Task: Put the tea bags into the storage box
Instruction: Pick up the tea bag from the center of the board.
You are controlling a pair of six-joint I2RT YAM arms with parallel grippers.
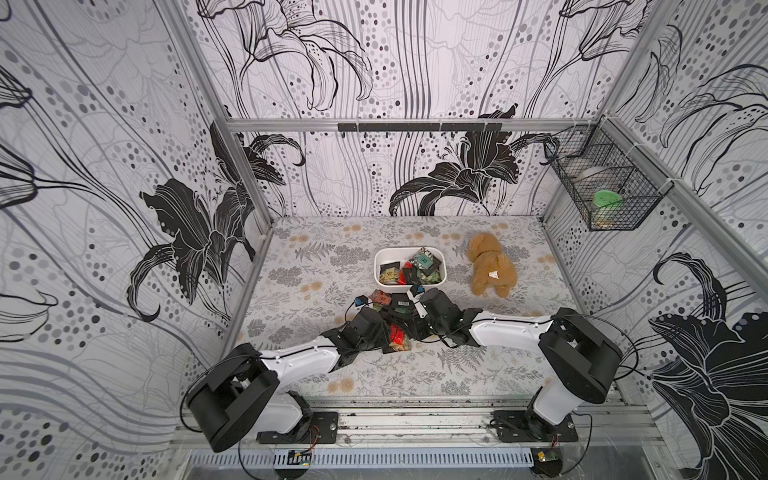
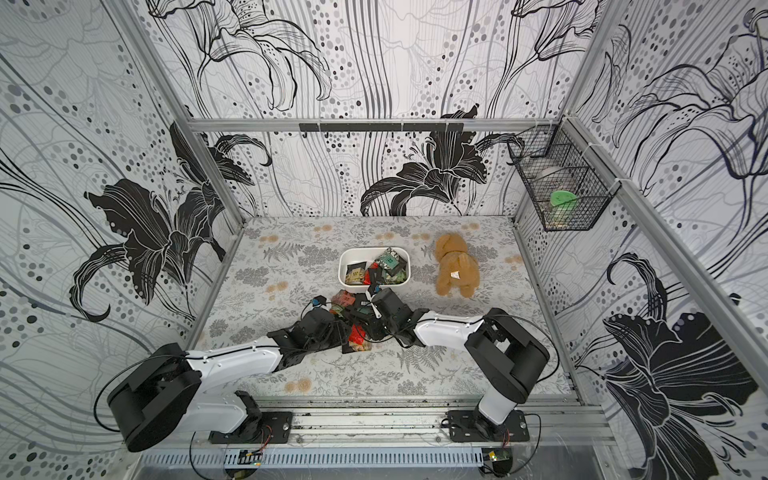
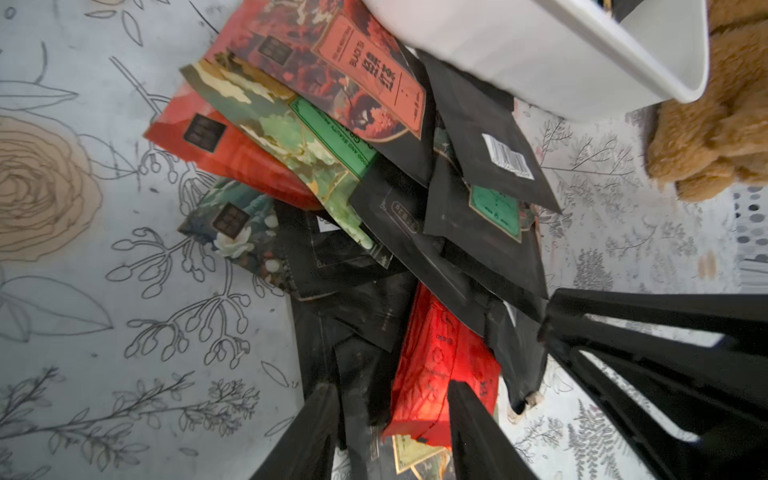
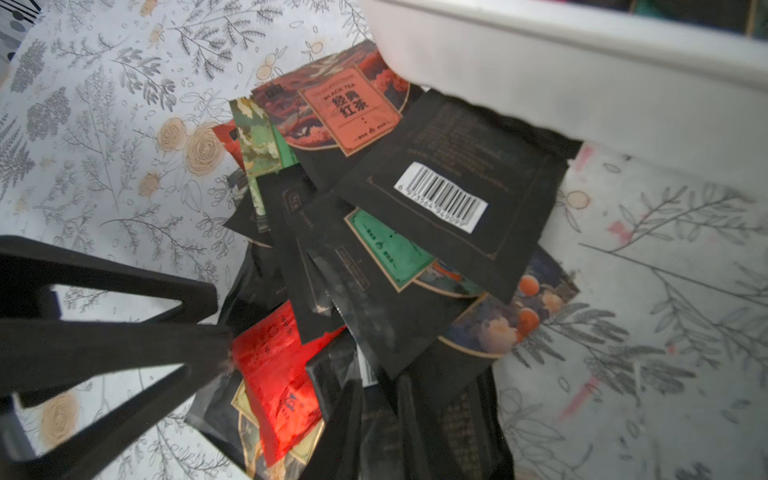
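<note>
The jaws of my left gripper (image 3: 390,390) stand part-way apart around a red tea bag (image 3: 440,365) and a black one. Those of my right gripper (image 4: 380,415) stand narrower over dark sachets beside it, and I cannot tell whether either pair truly pinches. The loose tea bags (image 1: 388,309) lie heaped against the near wall of the storage box (image 1: 390,254), which already holds several. I judge this the grasping step, and next comes a firm pinch, a lift clear of the rim and a release over the box.

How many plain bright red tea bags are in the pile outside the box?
2. One red tea bag lies at the end of the pile farthest from the storage box. The other red tea bag is tucked under a green-label bag nearer it. More may be buried.
</note>
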